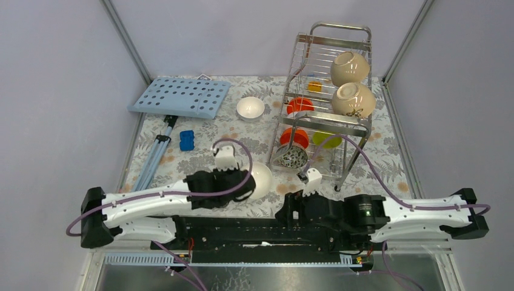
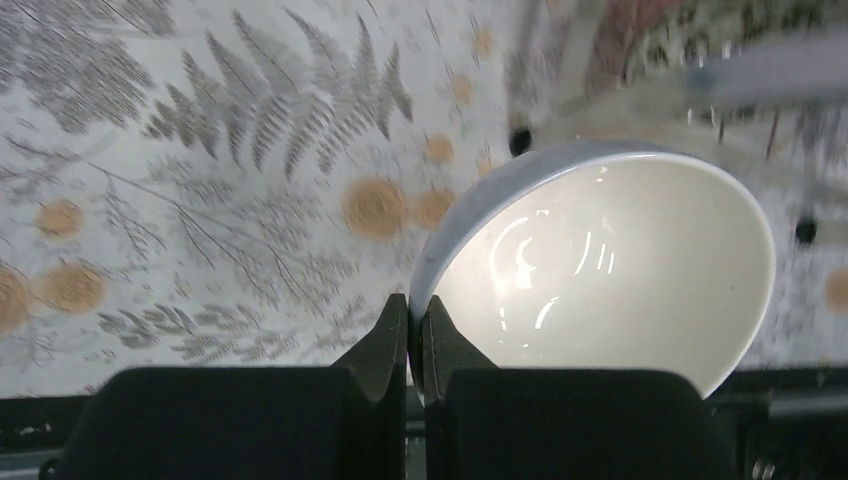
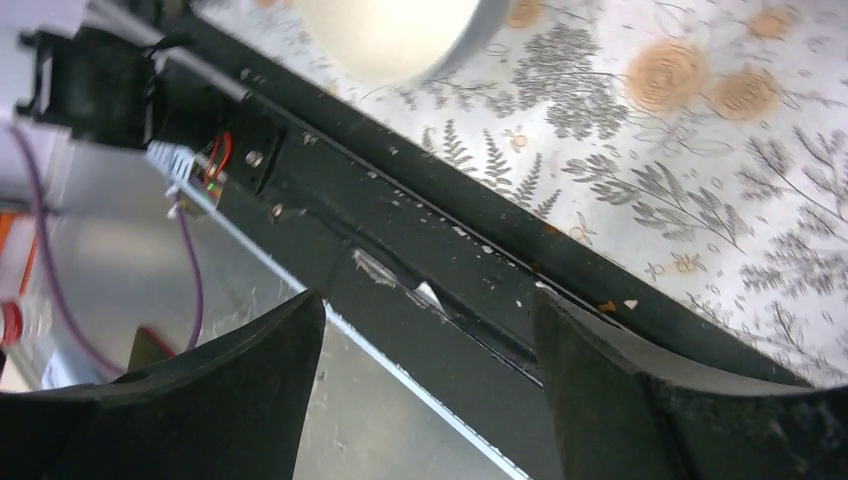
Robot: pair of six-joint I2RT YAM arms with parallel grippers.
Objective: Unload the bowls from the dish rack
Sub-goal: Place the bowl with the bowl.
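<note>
- White and glossy, the bowl (image 2: 600,270) is pinched by its rim in the left gripper (image 2: 408,345). The two black fingers are pressed together on the near-left edge, one inside the wall and one outside.
- Seen from above, that bowl is held open side up just to the right of the left gripper. It hangs over the floral cloth (image 1: 200,151), near the black front rail (image 1: 242,227) and close to the rack's front-left corner.
- I cannot tell whether its lower edge touches the cloth.
- The right gripper (image 3: 430,400) has its fingers spread wide with nothing between them. It is raised over the rail at the near edge of the table.
- The rack stands at the back right, and no gripper is reaching into it.
- Two cream bowls (image 1: 350,66) lie on their sides on its top tier, one in front of the other.
- Lower down are two orange-red bowls (image 1: 299,106) on the left side and a lime-green bowl (image 1: 326,139) towards the middle. A speckled bowl (image 1: 292,157) sits at the front-left corner.
- A yellow-orange clip (image 1: 314,86) sits on the rack wires behind the orange-red bowls.
- A second white bowl (image 1: 250,108) stands upright on the cloth just left of the rack.
- Further left lie a blue block (image 1: 186,140) and the light-blue board (image 1: 179,97).
</note>
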